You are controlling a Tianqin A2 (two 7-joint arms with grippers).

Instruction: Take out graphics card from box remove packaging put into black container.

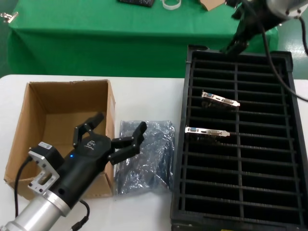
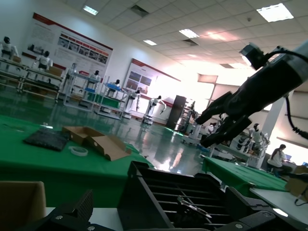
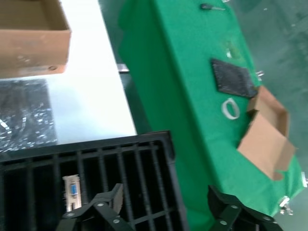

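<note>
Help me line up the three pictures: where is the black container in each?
Head view: black container fills the right side, two cards standing in its slots.
Left wrist view: its far end sits low in the middle.
Right wrist view: its corner lies along the bottom.
Shared landmark: the green table behind it.

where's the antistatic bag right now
In the head view the antistatic bag lies flat on the white table, between the cardboard box and the black container.
</note>
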